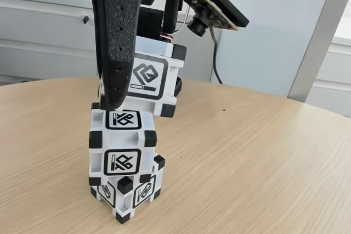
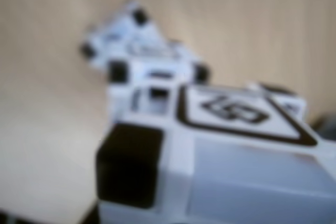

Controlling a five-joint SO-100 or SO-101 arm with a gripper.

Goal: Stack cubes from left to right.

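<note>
The round-edged wooden tabletop (image 1: 263, 152) fills the lower part of the fixed view, with pale cabinets (image 1: 38, 31) and a white wall panel (image 1: 274, 26) behind its far edge. Over it reaches the black arm, whose end effector (image 1: 118, 100) comes down from the top of the picture; one long black finger (image 1: 118, 42) lies across the near face of the top cube (image 1: 156, 78), and the cube is gripped between the fingers, raised and tilted, its lower left corner just at the upper edge of the stack. A small wrist camera (image 1: 211, 12) on a black bracket sticks out to the right above it, with a cable (image 1: 215, 58) hanging behind. Below, toward the near edge of the tabletop and left of its middle, the middle cube (image 1: 122, 143) sits on the bottom cube (image 1: 126, 190), which is turned corner-forward to the camera. I cannot tell whether the held cube rests on the middle one or hangs just clear of it. In the blurred wrist view the held cube (image 2: 220, 161) looms large in the foreground, its glyph face up, with the two stacked cubes (image 2: 142, 61) beyond it on the tabletop (image 2: 52, 129).
</note>
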